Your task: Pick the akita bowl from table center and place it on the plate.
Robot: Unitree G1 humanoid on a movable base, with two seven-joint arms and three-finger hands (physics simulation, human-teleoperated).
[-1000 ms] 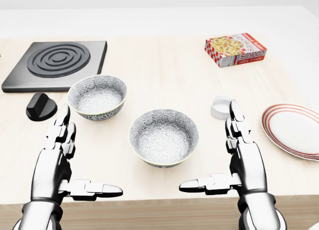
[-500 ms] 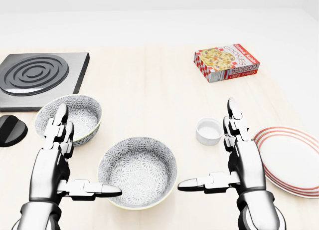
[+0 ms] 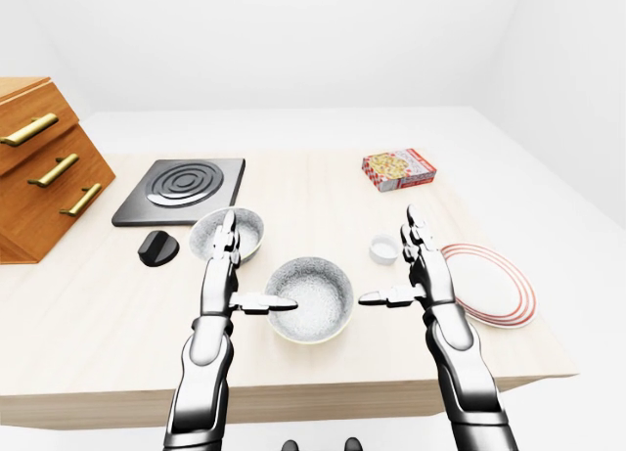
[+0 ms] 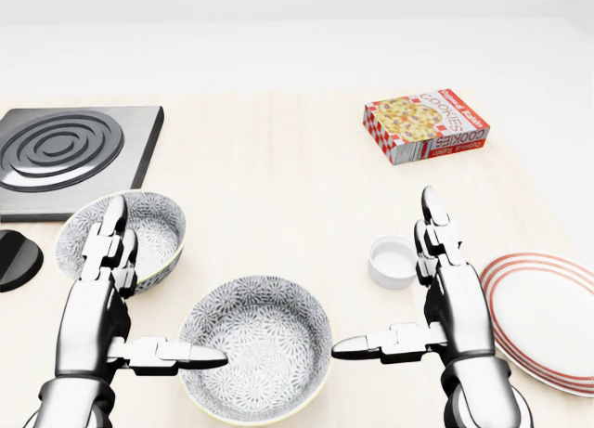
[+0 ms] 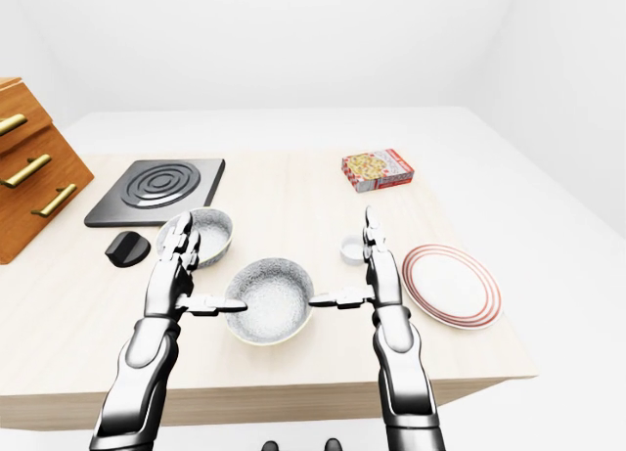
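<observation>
1. The akita bowl (image 4: 264, 340) is sitting on the worktop (image 4: 278, 196) at the lower centre of the head view; nothing is gripping it.
2. The left hand (image 4: 93, 317) and right hand (image 4: 459, 312) are flanking it, fingers spread open; the left thumb is overlapping its rim.
3. The plate (image 4: 548, 307) is lying at the lower right; a second patterned bowl (image 4: 148, 228) is sitting behind the left hand.
</observation>
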